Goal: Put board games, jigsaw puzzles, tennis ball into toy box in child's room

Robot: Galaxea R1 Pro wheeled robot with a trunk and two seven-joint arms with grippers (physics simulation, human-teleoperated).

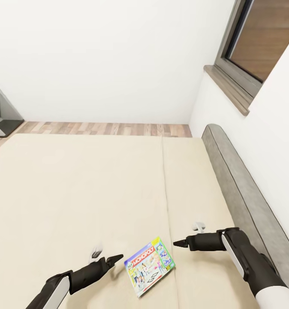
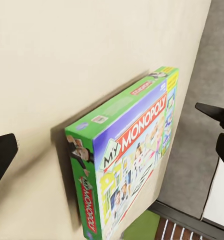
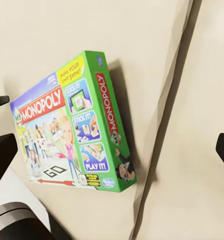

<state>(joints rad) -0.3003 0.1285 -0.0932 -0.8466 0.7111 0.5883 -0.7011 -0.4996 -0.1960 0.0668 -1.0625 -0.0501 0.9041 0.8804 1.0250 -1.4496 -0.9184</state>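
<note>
Monopoly board game (image 1: 150, 266) lies flat on the bed (image 1: 76, 193), towards its near long side, between the two arms. From the left pincer (image 1: 105, 257) it sits at about three o'clock, just beside; from the right pincer (image 1: 188, 236) at about eight o'clock, a little farther. Its long axis runs from seven to one o'clock. Both pincers look spread and hold nothing. Nothing blocks either approach; the grey headboard (image 1: 243, 189) stands well off at three o'clock.

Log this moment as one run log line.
scene: bed | object: Monopoly board game flat on bed | left gripper: open, beside game | right gripper: open, beside game
</note>
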